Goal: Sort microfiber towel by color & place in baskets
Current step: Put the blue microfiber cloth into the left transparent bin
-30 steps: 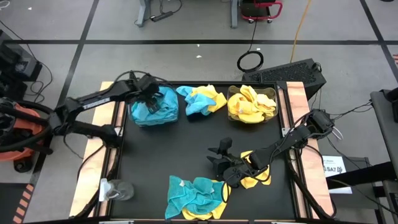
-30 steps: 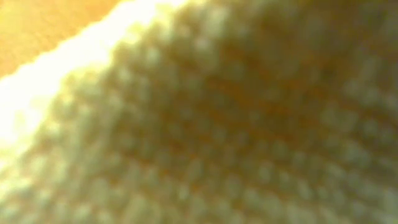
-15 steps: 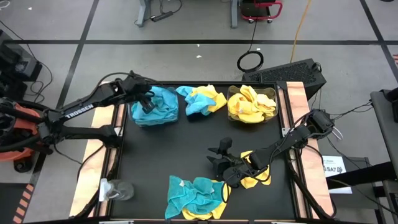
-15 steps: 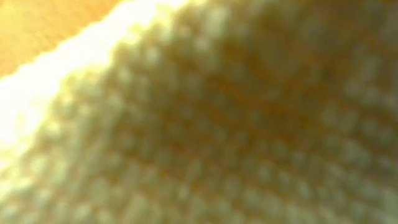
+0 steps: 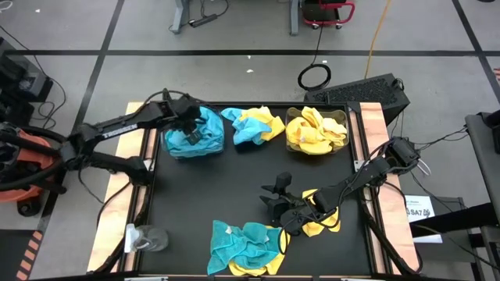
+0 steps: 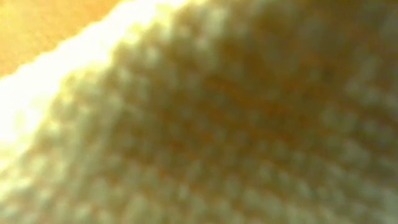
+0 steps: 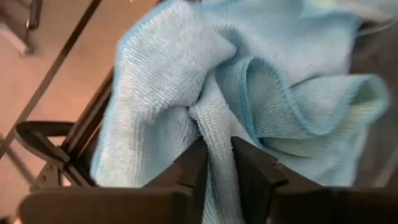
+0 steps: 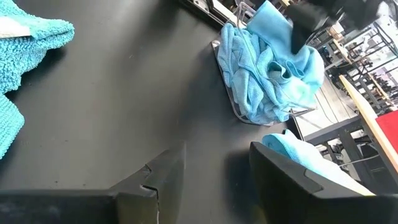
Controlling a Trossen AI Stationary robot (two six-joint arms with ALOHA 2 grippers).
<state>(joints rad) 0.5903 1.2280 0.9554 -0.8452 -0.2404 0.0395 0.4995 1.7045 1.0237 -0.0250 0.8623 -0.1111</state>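
Left end effector (image 5: 189, 119) sat over the teal towels (image 5: 194, 134) heaped in the far-left basket in the high view, its fingers (image 7: 194, 167) pinching a teal fold in the left wrist view, while the right end effector (image 8: 214, 171) stood open above bare black bench (image 8: 124, 106) in its wrist view.

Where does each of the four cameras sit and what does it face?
High: overhead, straight down; both arms, left gripper at the teal-filled basket, right gripper mid-table.
Low: table height, blocked by yellow cloth; no robot shown.
Left wrist: own fingers pinching a teal towel.
Right wrist: own open fingers, across the table.
Shared: right wrist and high both show the teal-filled basket.
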